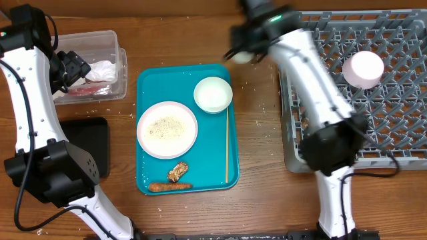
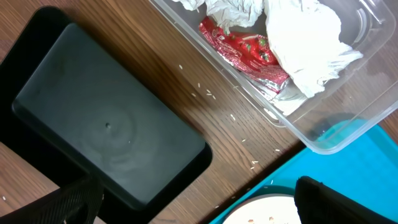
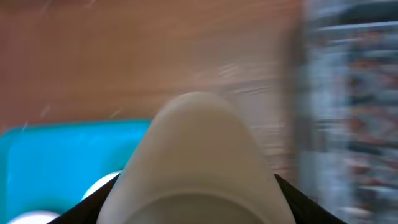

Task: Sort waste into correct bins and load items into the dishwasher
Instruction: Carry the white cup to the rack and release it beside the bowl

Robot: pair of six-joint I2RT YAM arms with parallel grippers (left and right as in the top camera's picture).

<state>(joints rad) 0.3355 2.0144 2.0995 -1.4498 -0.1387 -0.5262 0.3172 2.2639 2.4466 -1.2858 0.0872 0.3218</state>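
**Small cup held in the right gripper, just left of the dish rack**

The grey dish rack [image 1: 400, 113] lies to the right of the right gripper [image 1: 241, 57]. This gripper is closed around the small cup [image 3: 196, 155], above the bare desk [image 1: 257, 147] between the teal tray [image 1: 150, 87] and the rack, so the right arm is the nearer one. The left gripper [image 2: 196, 202] stands wide and empty beside the clear tub [image 2: 336, 138].
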